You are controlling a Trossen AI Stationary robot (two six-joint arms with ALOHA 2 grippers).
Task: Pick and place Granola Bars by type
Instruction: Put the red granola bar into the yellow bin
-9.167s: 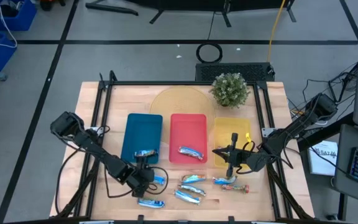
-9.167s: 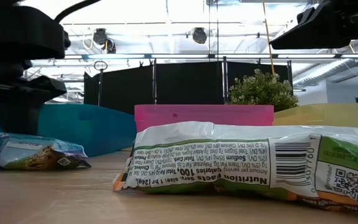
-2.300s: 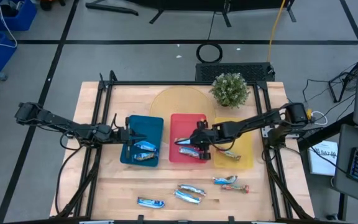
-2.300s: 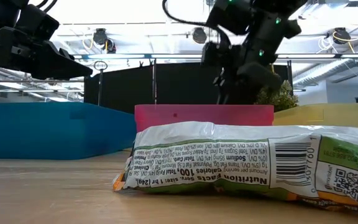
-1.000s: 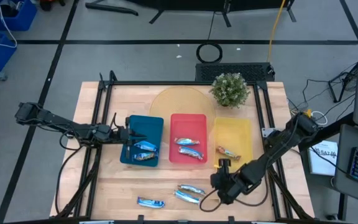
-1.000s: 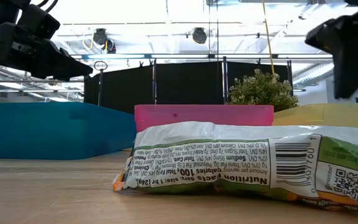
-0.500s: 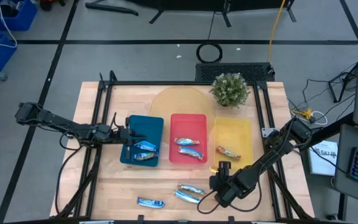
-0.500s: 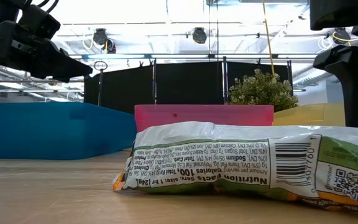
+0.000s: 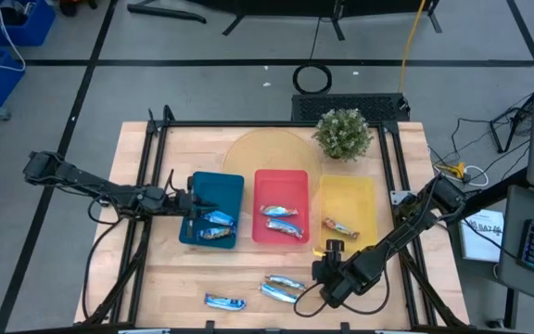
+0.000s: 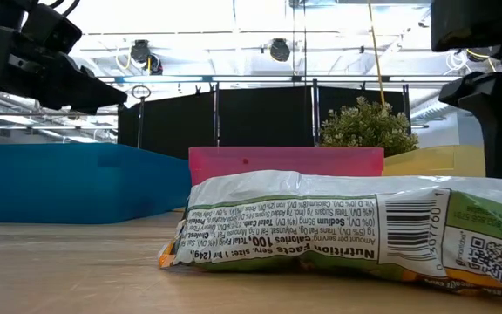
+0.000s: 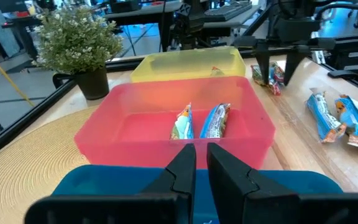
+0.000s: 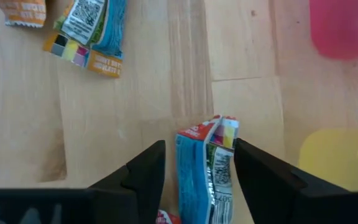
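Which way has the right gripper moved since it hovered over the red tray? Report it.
Yes. The right gripper has left the red tray and come to the table's near edge, below the yellow tray, fingers straddling a granola bar.

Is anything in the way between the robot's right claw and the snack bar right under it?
Nothing visible is. The right gripper is over the wrapped bar, which lies between its open fingers on the bare wooden table.

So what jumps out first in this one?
Three trays in a row mid-table: blue, red, yellow, each already holding bars. The right gripper sits at the front edge with its fingers either side of a bar. The left gripper waits over the blue tray.
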